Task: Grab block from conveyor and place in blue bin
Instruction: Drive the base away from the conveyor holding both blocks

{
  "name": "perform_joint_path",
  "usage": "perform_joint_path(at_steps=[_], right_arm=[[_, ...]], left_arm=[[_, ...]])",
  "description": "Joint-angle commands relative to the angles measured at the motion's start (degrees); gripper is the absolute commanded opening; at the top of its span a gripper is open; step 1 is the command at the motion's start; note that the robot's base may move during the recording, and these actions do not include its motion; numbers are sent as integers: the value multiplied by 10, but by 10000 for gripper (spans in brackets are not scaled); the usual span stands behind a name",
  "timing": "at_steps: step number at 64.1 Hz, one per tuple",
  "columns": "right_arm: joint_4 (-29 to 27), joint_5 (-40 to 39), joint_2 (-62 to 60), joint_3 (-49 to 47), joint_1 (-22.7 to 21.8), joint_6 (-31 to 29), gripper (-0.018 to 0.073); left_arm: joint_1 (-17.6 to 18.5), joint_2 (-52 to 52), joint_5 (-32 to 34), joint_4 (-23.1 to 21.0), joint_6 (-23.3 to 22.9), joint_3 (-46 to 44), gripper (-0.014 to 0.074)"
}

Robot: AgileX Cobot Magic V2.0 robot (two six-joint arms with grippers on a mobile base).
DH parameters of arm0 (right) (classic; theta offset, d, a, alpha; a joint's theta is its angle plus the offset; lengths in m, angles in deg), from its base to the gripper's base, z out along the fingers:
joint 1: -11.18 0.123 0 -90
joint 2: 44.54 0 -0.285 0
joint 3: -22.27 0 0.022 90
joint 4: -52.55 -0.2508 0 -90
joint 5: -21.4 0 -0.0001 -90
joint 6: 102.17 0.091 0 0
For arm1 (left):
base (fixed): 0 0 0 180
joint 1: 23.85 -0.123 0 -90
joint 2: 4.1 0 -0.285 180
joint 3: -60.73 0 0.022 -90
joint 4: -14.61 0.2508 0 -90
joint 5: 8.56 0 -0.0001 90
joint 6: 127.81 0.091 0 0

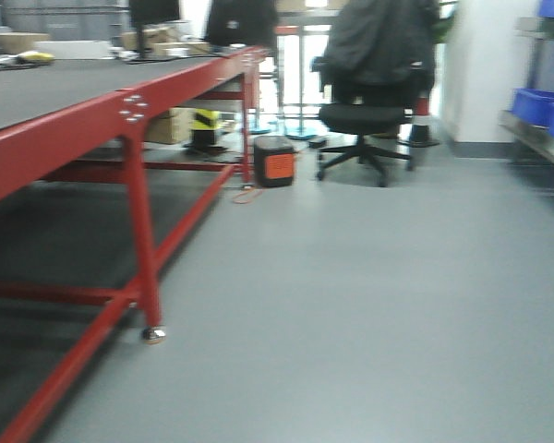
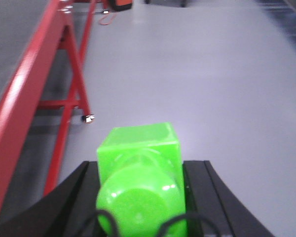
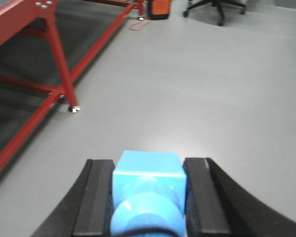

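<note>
The conveyor (image 1: 46,92) runs along the left, a dark grey belt on a glossy red frame; it also shows as the conveyor (image 2: 19,94) and the conveyor (image 3: 54,54) in the wrist views. My left gripper (image 2: 140,170) is shut on a bright green block (image 2: 138,148), held above the grey floor. My right gripper (image 3: 148,173) is shut on a light blue block (image 3: 148,170), also over the floor. Blue bins (image 1: 540,106) sit on a shelf at the far right of the front view. Neither gripper appears in the front view.
A black office chair (image 1: 369,120) with a dark jacket stands at the back. An orange and black box (image 1: 275,161) rests on the floor by the conveyor's far leg. The red frame's leg (image 1: 146,268) ends in a silver foot. Grey floor (image 1: 369,305) spreads to the right.
</note>
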Motion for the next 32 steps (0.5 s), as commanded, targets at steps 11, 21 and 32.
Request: perform_joint_path(at_steps=[11, 21, 32], right_arm=[[4, -6, -4, -4, 0, -2, -153], [4, -6, -4, -4, 0, -2, -153], [4, -6, -4, -4, 0, -2, -153]], left_arm=[[3, 2, 12, 0, -4, -4, -111], [3, 2, 12, 0, -4, -4, -111], [3, 2, 12, 0, -4, -4, -111]])
